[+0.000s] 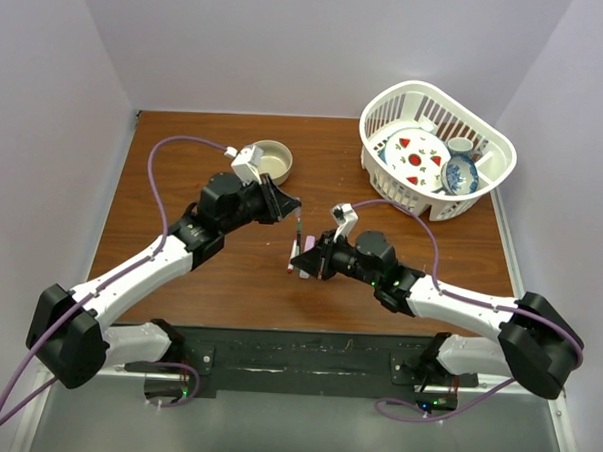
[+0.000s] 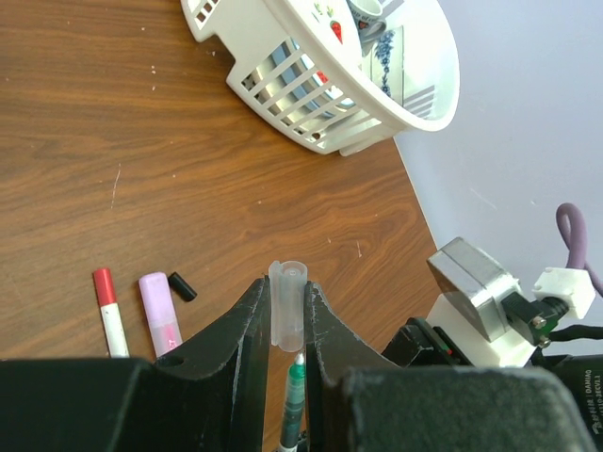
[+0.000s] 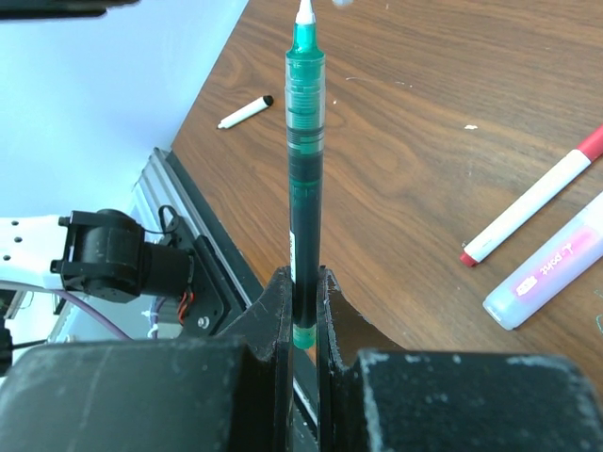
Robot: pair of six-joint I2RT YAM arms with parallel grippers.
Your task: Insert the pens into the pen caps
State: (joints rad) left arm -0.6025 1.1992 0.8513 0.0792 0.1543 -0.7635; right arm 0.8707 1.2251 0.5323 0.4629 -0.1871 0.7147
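My left gripper point(image 2: 285, 284) is shut on a translucent grey pen cap point(image 2: 287, 306), its open end facing down. My right gripper point(image 3: 302, 275) is shut on the rear end of a dark green-grey pen point(image 3: 303, 169). The pen's white tip point(image 2: 299, 362) sits just below the cap's mouth and is not inside it. In the top view the left gripper point(image 1: 290, 208) is above the right gripper point(image 1: 310, 256), with the pen point(image 1: 298, 236) between them. A pink marker point(image 2: 160, 313), a red-capped white pen point(image 2: 109, 313) and a small black cap point(image 2: 182, 285) lie on the table.
A second white pen with a black tip point(image 3: 245, 111) lies near the table's front edge. A tan bowl point(image 1: 272, 161) sits at the back behind the left arm. A white basket point(image 1: 435, 147) of dishes stands at the back right.
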